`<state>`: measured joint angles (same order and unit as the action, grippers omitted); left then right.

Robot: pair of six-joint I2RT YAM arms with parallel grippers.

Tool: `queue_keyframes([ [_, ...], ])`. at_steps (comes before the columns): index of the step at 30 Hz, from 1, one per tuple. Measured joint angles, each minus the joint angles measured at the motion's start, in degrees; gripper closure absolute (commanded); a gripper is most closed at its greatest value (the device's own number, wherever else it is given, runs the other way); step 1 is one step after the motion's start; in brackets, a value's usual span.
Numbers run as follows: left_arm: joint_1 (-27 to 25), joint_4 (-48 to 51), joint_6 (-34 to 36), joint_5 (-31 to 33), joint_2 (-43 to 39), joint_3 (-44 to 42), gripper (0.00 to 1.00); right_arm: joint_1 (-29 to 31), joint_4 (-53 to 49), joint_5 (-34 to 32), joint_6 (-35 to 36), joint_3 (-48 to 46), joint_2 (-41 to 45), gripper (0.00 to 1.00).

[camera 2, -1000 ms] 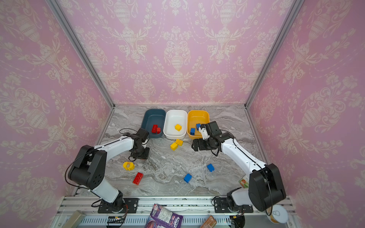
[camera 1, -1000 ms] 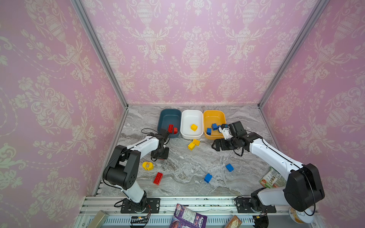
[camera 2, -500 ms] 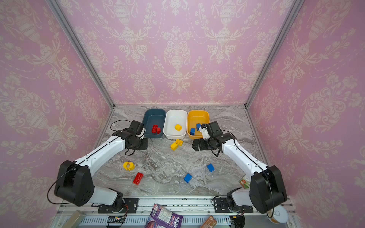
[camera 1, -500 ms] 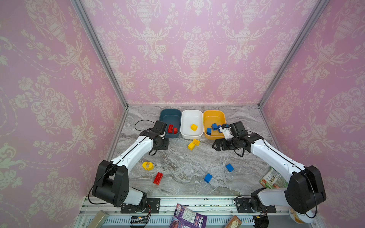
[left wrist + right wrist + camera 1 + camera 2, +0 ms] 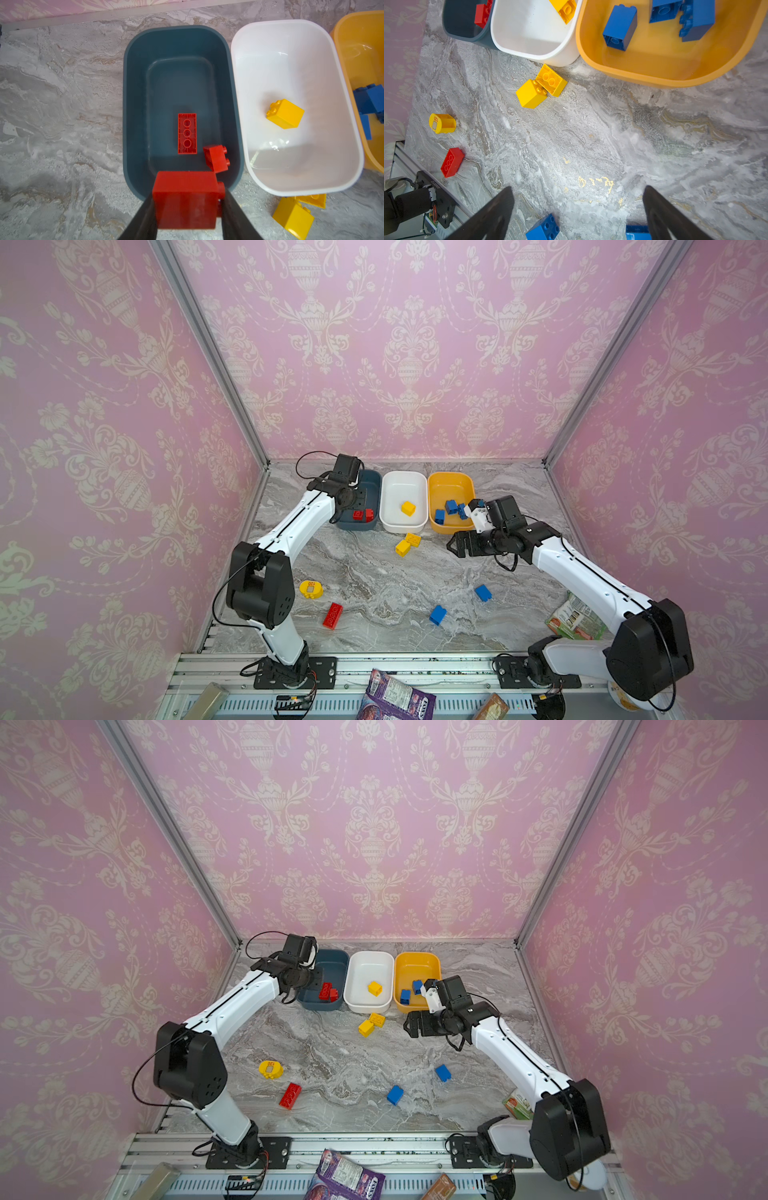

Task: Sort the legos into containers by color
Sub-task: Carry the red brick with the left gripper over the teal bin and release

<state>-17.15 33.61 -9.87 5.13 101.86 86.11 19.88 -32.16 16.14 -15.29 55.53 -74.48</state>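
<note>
Near, on the worktop [image 5: 374, 572]: loose red brick [image 5: 333, 615], near blue brick [image 5: 437, 614], right blue brick [image 5: 483, 592], round yellow piece [image 5: 311, 589]. Mid: my right fingers [image 5: 492, 216] spread wide, empty; two yellow bricks [image 5: 407, 544] touching, just before the white tub [image 5: 395, 485]. Far left: my left fingers [image 5: 143, 218] clamp the held red brick [image 5: 186, 199] over the near end of the teal tub [image 5: 133, 104]. Bricks look light, stiff, slick; best pinched across flat sides, not studs.

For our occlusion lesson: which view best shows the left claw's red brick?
Left wrist view: the red brick sits large in the left claw. Both top views hide it behind the arm; the right wrist view misses it.
</note>
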Motion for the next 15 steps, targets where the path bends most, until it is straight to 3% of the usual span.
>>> queue_keyframes([
  [8,4.1,-4.6,0.8,-0.1,14.3,9.5,0.56,0.0,0.2,0.5,-0.7,-0.9,0.8,0.02],
  [13,5.5,-6.5,0.5,-0.5,19.4,12.9,0.3,0.0,0.2,0.6,-1.3,-1.8,1.0,0.02],
  [15,5.5,-6.8,0.0,-0.9,19.9,13.1,0.26,0.0,0.2,0.6,-1.3,-1.8,1.3,0.02],
])
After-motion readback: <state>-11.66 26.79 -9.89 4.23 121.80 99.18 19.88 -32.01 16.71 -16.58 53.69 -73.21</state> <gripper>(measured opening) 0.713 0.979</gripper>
